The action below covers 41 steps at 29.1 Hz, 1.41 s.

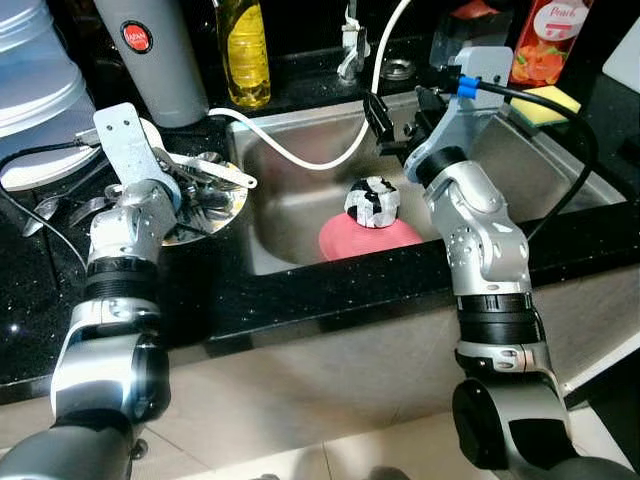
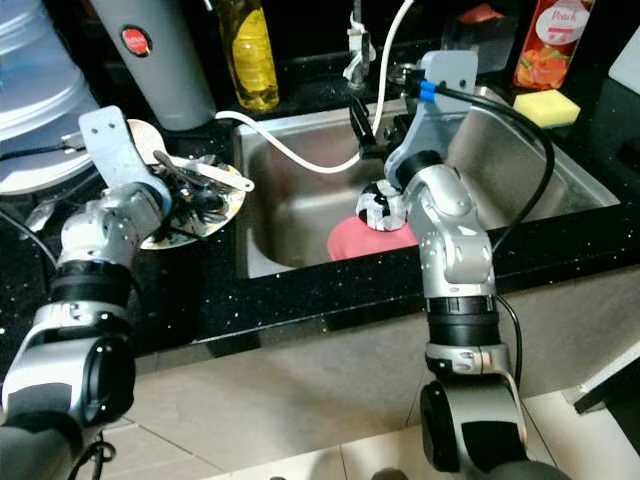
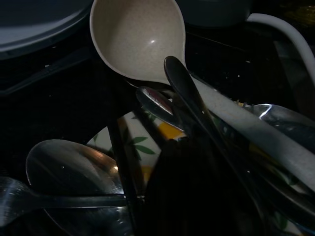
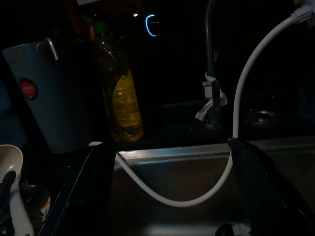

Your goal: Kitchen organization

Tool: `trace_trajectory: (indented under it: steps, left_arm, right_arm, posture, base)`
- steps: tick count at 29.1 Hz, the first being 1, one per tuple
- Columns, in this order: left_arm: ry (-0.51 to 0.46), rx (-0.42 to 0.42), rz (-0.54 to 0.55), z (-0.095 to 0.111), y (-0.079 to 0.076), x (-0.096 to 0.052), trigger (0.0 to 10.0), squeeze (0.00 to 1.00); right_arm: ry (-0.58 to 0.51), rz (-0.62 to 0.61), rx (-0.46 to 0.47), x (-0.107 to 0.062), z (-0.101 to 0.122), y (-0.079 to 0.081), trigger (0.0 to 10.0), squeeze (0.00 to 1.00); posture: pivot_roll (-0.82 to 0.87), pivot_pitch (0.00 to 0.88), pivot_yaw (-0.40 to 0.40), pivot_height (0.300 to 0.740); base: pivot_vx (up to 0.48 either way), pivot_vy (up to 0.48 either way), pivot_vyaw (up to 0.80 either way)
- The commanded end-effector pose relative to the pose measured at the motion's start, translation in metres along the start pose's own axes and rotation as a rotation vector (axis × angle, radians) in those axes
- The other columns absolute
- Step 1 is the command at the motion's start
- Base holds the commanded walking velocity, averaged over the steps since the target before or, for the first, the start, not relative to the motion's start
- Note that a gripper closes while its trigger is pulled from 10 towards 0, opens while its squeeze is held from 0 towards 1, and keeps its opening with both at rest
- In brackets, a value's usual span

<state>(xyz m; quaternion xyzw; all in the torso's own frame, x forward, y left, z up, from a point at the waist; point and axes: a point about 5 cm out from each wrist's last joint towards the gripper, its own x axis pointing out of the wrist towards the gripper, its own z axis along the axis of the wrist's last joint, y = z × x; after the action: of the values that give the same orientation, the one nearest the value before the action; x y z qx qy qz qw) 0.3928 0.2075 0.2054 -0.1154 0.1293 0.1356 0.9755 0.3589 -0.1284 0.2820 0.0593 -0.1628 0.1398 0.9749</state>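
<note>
1. Head views: left gripper (image 1: 178,190) sits low over a plate (image 1: 232,205) piled with spoons (image 1: 205,195) on the black counter (image 1: 300,295), just beside the sink's left rim. A pale ladle (image 1: 215,172) lies across the pile right at its fingers. Cannot tell how far these fingers are parted or whether they grip anything.
2. Head views: right gripper (image 1: 393,128) hangs above the sink (image 1: 560,170), holding nothing. Below it and nearer the robot, in the basin, a black-and-white cup (image 1: 372,201) rests on a pink bowl (image 1: 368,238). A white hose (image 1: 300,155) loops just ahead of the fingers.
3. Left wrist view: ladle bowl (image 3: 138,42) lies just beyond the fingertips; steel spoons (image 3: 74,169) overlap beside and beneath them on the leaf-patterned plate (image 3: 142,145). Fingers too dark to read.
4. Right wrist view: both black fingers (image 4: 83,196) stand wide apart, empty, with the hose (image 4: 197,196) sagging between them. Farther ahead: oil bottle (image 4: 120,103), grey jug (image 4: 54,103), tap (image 4: 211,73).
</note>
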Motion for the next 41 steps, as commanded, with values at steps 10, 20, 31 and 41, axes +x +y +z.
trace_trajectory:
  steps: [10,20,31,41]
  left_arm:
    - [-0.105,0.040,0.044,0.017,0.005,-0.002,0.0,0.00]
    - [-0.307,0.095,0.077,0.066,0.008,-0.035,10.0,0.00]
    - [-0.196,-0.045,0.357,0.029,0.064,-0.062,10.0,1.00]
    - [-0.135,-0.177,0.381,0.014,0.066,-0.081,10.0,0.00]
  right_arm:
    - [-0.010,0.027,0.010,0.003,0.004,0.007,10.0,0.00]
    - [-0.030,0.020,0.000,0.003,0.011,0.003,10.0,0.00]
    - [-0.018,0.033,0.005,0.004,0.006,0.005,10.0,0.00]
    - [-0.015,0.058,0.015,0.007,0.003,0.011,10.0,0.00]
  posture:
    - [-0.11,0.047,0.083,0.740]
    - [-0.10,0.044,0.089,0.740]
    - [-0.07,0.030,0.081,0.740]
    - [-0.05,0.017,0.075,0.740]
  base:
    - [0.000,0.000,0.00]
    - [0.000,0.000,0.00]
    - [0.000,0.000,0.00]
    - [0.000,0.000,0.00]
